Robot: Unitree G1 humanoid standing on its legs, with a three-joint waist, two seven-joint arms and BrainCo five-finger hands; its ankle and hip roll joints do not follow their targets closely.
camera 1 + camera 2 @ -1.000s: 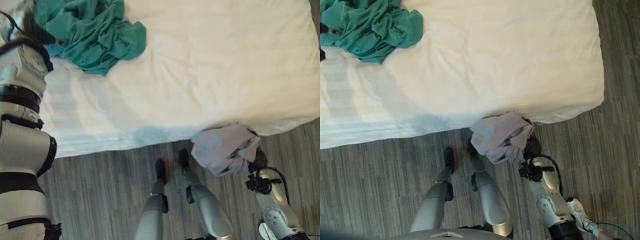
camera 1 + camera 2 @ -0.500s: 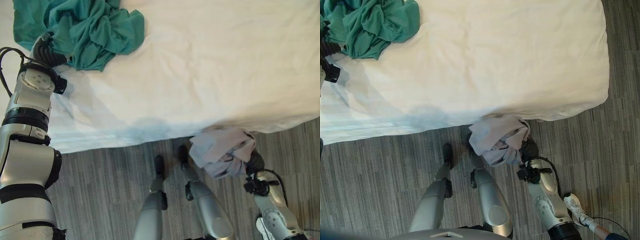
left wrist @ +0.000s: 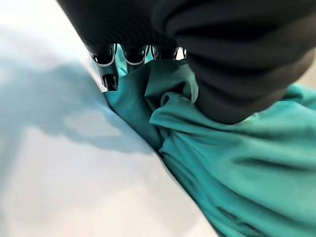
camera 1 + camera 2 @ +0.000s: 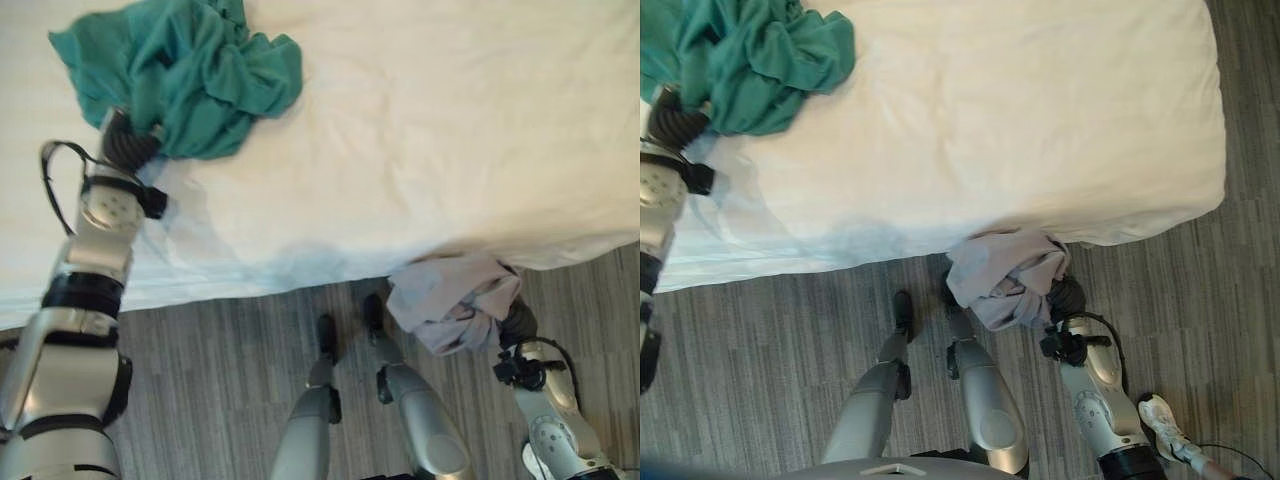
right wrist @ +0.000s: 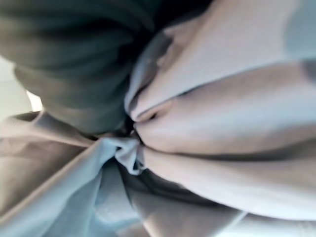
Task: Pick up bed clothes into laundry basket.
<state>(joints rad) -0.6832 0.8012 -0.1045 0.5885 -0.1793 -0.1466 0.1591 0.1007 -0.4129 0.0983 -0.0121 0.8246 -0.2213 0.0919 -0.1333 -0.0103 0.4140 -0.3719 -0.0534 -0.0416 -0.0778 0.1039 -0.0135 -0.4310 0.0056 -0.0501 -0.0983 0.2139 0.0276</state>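
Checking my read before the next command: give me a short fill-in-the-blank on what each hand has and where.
The left hand is at the ____ garment.
That garment lies on the white ____.
The right hand holds a bundle of ____ cloth off the edge of the bed, over the floor.

Missing words: teal; bed; grey

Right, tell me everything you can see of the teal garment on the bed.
The teal garment is a soft, thin-looking cloth, crumpled into a loose heap of deep folds, plain in colour with no print visible. It lies on the white bed at its far left part, one edge flaring up and out to the left. The left hand is at its near edge, pressed into the folds, fingers partly buried in the cloth, so the grip cannot be judged. What kind of garment it is cannot be told.
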